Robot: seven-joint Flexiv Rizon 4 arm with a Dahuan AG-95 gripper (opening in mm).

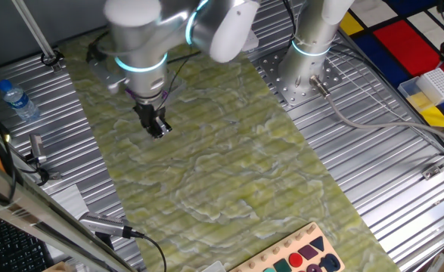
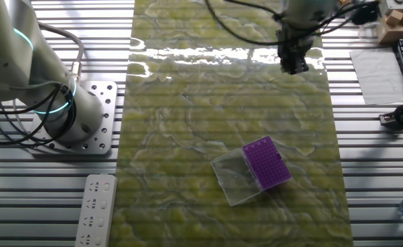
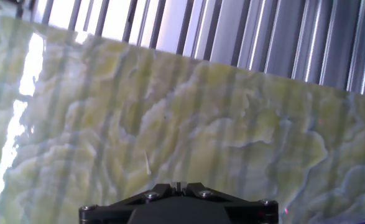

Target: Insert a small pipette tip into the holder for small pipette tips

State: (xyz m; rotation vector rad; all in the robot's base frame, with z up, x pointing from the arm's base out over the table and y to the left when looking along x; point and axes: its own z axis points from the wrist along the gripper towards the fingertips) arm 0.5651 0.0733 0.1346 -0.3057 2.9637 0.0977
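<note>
In one fixed view you see the pincer (image 1: pixel 156 128) left of centre above the green worktop (image 1: pixel 229 166), its fingers closed together. In the other fixed view your purple holder (image 2: pixel 266 163) sits lower right with its clear cover (image 2: pixel 237 178) touching. In the hand view a thin pipette tip (image 3: pixel 147 164) lies on the mat at lower centre.

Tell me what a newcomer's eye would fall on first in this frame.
Likely the purple holder with its clear cover lying beside it on the green marbled mat. Next, the gripper poised low over the mat's far end, well away from the holder, where the hand view shows a thin pale pipette tip.
</note>
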